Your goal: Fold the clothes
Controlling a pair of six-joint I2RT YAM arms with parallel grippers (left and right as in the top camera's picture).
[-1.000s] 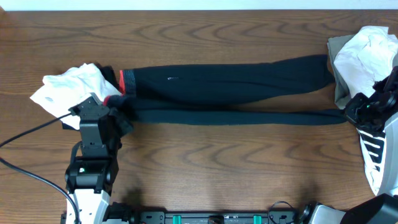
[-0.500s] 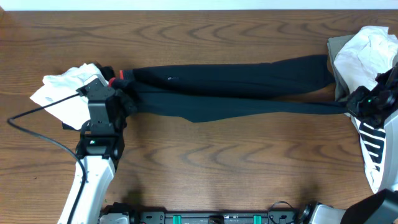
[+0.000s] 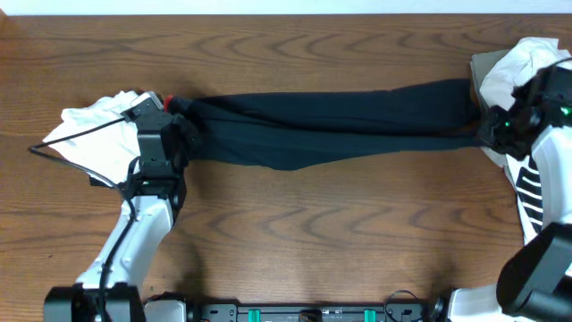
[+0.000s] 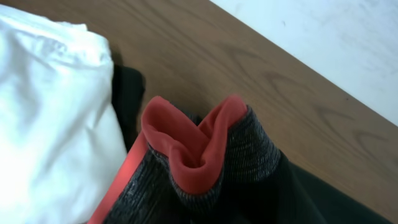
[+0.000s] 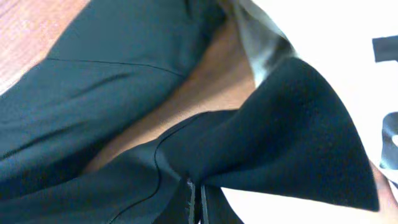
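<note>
The black pants lie across the far half of the table, long axis running 9 to 3 o'clock, with the red-and-grey waistband pointing to 9 and the leg ends to 3. The left gripper is clenched on the bunched waistband, just beside a crumpled white top. The right gripper is pinched shut on one leg end at 3 o'clock, beside a second white top lying on a beige piece.
</note>
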